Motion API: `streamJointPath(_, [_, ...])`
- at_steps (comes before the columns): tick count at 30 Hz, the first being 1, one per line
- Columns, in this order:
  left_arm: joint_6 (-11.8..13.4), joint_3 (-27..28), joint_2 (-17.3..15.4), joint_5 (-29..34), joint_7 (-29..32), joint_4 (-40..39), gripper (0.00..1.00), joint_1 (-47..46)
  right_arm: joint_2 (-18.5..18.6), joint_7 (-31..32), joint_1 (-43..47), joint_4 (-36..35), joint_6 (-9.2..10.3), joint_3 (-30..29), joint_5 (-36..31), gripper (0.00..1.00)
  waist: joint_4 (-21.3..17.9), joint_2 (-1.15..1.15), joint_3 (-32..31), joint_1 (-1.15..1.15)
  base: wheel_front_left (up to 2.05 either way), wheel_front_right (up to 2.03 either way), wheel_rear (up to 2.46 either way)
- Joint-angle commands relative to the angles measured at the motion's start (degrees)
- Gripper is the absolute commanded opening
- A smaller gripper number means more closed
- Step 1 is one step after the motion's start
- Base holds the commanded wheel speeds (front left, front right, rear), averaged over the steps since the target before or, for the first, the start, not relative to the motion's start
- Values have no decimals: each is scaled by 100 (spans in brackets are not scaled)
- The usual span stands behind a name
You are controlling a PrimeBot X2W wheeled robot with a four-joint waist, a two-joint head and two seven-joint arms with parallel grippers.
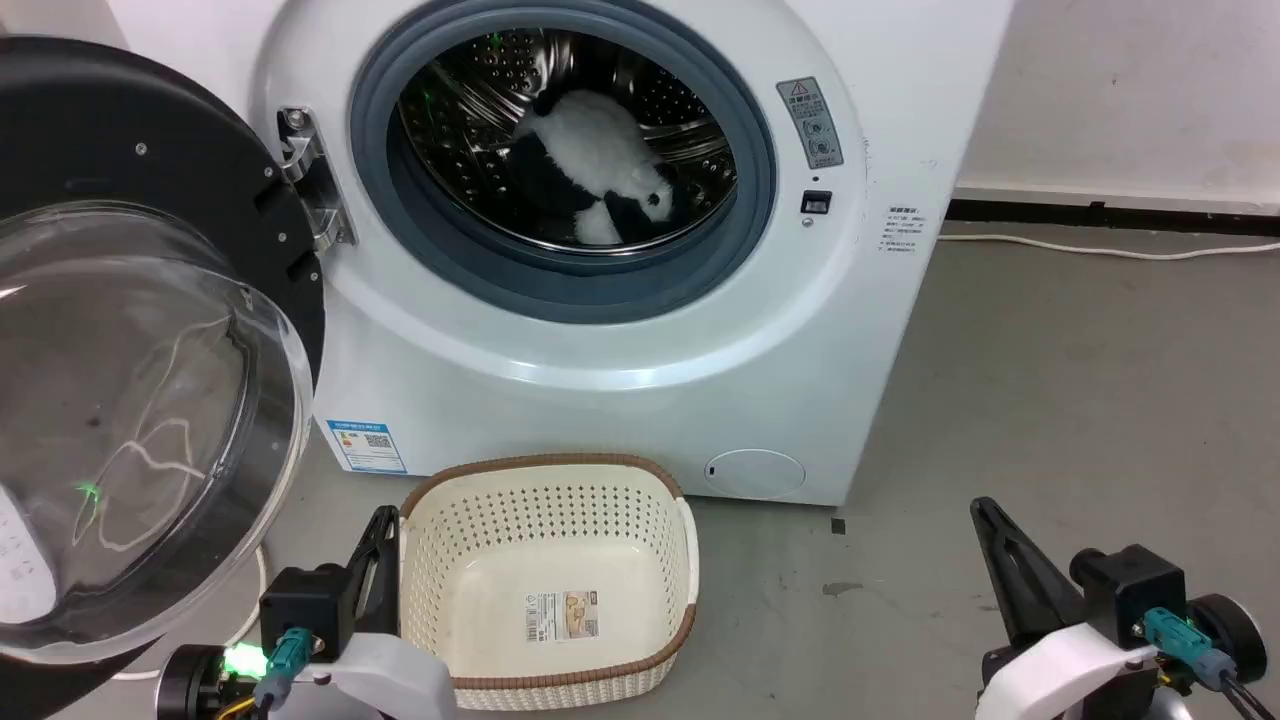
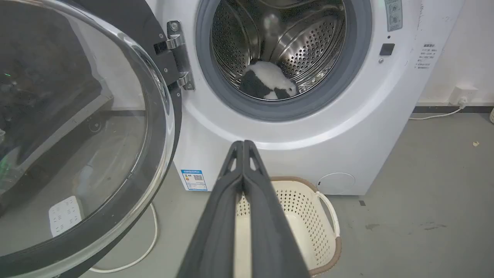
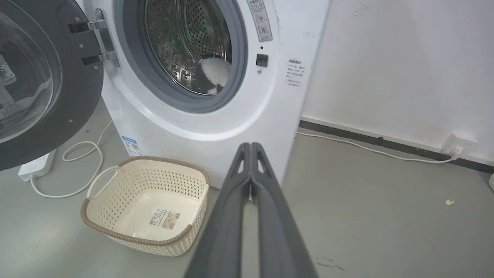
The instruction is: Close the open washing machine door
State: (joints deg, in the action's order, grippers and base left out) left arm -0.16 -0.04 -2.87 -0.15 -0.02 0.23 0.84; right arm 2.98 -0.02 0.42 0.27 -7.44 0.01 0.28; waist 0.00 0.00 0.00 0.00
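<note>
The washing machine (image 1: 600,380) stands on the floor (image 1: 1050,400). The washing machine door (image 1: 140,380) is swung wide out to its left, hinged beside the opening of the drum (image 1: 480,90). A soft toy (image 1: 600,160) lies in the drum. A basket (image 1: 545,462) sits on the floor just before the machine, below the opening. The left claw (image 1: 385,515) is just left of the basket, between it and the door; the right claw (image 1: 980,505) is well apart to the right. A power strip (image 3: 34,168) lies on the floor beneath the door
</note>
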Motion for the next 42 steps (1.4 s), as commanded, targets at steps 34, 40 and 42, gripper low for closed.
streamJointPath(34, [16, 4, 0, 15, 2, -23, 0, -84, -11, 2, -42, -27, -5, -1, -28, 0, 0, 0, 0, 0, 0, 0, 0])
streamJointPath(40, [-2, -4, 0, -1, -2, 7, 100, 4, 0, -2, 0, 3, 0, 0, 5, 100, 0, 0, 1, 0, 0, 0, 0])
streamJointPath(42, [-5, -16, 0, 3, -26, 8, 100, -4, 0, -26, 1, 5, 0, -10, 40, 100, -1, 0, 1, 0, 0, 0, 0])
